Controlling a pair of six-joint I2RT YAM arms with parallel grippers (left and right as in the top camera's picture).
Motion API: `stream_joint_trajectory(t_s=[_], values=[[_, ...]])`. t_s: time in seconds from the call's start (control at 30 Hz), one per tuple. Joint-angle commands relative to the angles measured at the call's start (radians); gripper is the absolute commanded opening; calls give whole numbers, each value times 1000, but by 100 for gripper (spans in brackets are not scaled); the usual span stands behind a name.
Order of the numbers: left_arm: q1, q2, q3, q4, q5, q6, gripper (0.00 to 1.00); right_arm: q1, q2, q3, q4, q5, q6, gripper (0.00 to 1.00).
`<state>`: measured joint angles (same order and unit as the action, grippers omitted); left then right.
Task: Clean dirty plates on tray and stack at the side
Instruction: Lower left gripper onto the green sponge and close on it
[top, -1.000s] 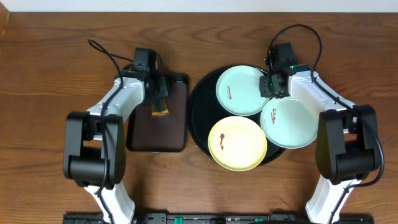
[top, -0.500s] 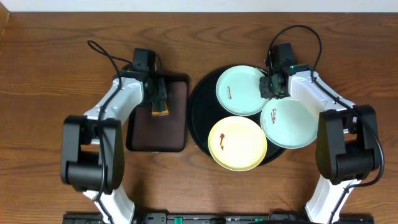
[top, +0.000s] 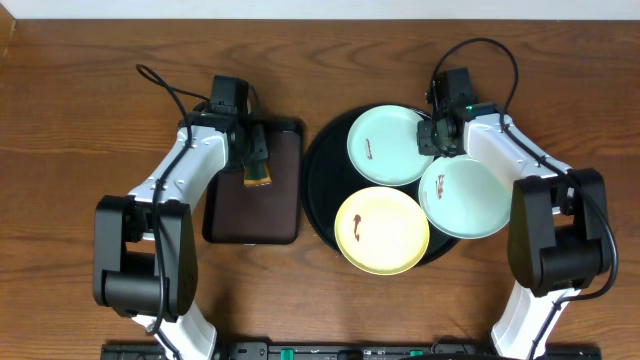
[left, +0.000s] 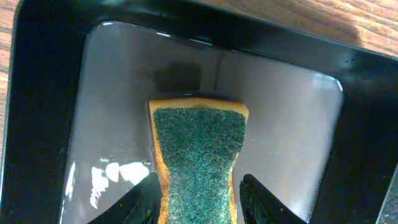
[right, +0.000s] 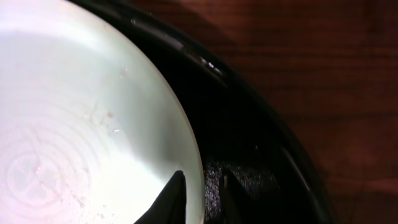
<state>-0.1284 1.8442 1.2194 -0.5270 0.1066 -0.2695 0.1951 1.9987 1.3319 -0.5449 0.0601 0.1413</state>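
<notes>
Three plates lie on the round black tray (top: 318, 170): a mint plate (top: 388, 145) at the back with a dark smear, a second mint plate (top: 465, 197) at the right, and a yellow plate (top: 381, 230) in front with a smear. My right gripper (top: 432, 138) (right: 202, 186) is part open over the right rim of the back mint plate (right: 81, 124), one finger on top and one outside the rim. My left gripper (top: 257, 158) (left: 199, 199) is shut on a green-and-yellow sponge (left: 199, 149), which lies flat.
The sponge (top: 258, 172) rests on a small rectangular dark brown tray (top: 255, 215) left of the black tray. Brown wood table surrounds both. The black tray's raised rim (right: 273, 130) curves just beyond my right fingers. Cables loop behind both arms.
My left fingers have closed in on the sponge's sides, and the left elbow has shifted slightly left. The right jaws have narrowed on the plate's rim. The plates have not moved.
</notes>
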Motion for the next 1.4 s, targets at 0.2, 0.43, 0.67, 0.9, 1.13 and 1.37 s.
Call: stream_joint_trajectory(t_s=[0.2, 0.43, 0.67, 0.9, 1.13, 1.37], values=[[-4, 13, -8, -3, 5, -5, 44, 7, 16, -18, 37, 15, 0, 11], [-4, 13, -8, -4, 6, -5, 44, 6, 16, -67, 101, 15, 0, 11], [-4, 13, -8, -3, 5, -4, 42, 7, 15, -83, 116, 15, 0, 4], [-4, 13, -8, -4, 5, -4, 42, 7, 11, -73, 127, 14, 0, 8], [-4, 13, -8, -7, 5, -5, 43, 7, 8, -70, 123, 14, 0, 6], [-4, 13, -8, -11, 5, -4, 43, 6, 8, -64, 125, 14, -1, 12]])
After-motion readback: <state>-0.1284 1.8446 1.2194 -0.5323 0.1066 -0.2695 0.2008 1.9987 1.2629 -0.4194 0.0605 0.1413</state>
